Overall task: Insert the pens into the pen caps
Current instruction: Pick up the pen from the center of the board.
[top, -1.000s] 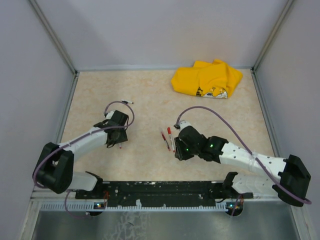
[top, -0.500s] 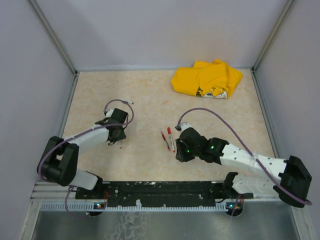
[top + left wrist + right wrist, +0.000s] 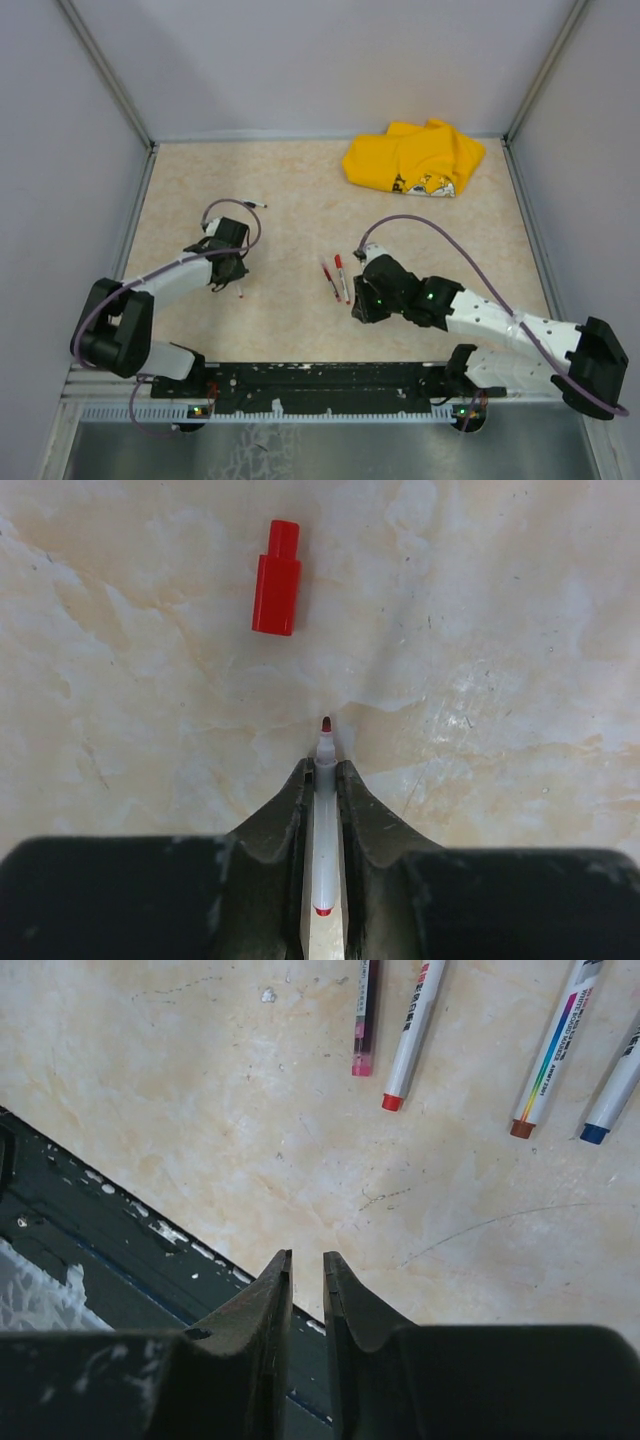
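Observation:
In the left wrist view my left gripper (image 3: 325, 770) is shut on a white-barrelled pen (image 3: 326, 830). Its bare red tip pokes out ahead of the fingertips, low over the table. A short red pen cap (image 3: 277, 577) lies on the table ahead of that tip, a little to the left. From above, the left gripper (image 3: 234, 276) sits at the table's left-middle. My right gripper (image 3: 306, 1260) hangs over the table, short of its near edge, its jaws a narrow gap apart with nothing between them. Several pens lie beyond it, one with a red end (image 3: 414, 1030), one brown-ended (image 3: 553, 1055), one blue-ended (image 3: 612, 1090).
A crumpled yellow cloth (image 3: 414, 158) lies at the back right. A black rail (image 3: 320, 380) runs along the near edge. Two red-marked pens (image 3: 336, 279) lie mid-table beside the right arm. Grey walls enclose the table on three sides.
The left jaws have closed onto the pen, and the left wrist has shifted slightly left. The right jaws have narrowed a little; the right arm has barely moved.

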### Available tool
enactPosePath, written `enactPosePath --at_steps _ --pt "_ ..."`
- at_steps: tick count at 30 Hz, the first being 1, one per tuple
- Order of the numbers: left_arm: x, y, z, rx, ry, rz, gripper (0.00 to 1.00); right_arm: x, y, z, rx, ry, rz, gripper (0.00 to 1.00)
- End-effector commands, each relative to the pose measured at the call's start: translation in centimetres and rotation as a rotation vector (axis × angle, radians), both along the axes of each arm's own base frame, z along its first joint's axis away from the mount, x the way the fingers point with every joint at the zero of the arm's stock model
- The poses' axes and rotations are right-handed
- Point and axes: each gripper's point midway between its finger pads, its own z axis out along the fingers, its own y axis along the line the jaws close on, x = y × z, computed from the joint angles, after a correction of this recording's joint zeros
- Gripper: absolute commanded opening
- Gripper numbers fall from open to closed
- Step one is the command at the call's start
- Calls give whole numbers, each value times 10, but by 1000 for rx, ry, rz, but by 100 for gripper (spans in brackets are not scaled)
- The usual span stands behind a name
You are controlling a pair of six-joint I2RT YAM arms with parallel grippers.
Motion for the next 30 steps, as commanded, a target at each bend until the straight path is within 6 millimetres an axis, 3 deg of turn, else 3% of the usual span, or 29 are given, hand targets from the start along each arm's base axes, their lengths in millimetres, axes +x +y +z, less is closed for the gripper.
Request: enactPosePath --at_steps 1,7,11,18,24,30 --pt "-17 -6 -3 -51 48 -33 17 3 3 14 59 -38 -20 18" --pt "-12 -20 28 -133 -31 -83 15 9 4 28 107 -80 -50 18" --pt "-13 -48 50 -280 -77 -165 13 12 11 41 177 -114 -52 18" --pt "-27 -102 93 -562 -158 -266 11 11 48 78 418 -140 10 18" --pt "-44 -149 131 -681 -238 -354 9 9 82 104 623 -118 23 30" --pt "-64 -191 155 -786 -294 -426 8 12 105 118 719 -108 -20 37"
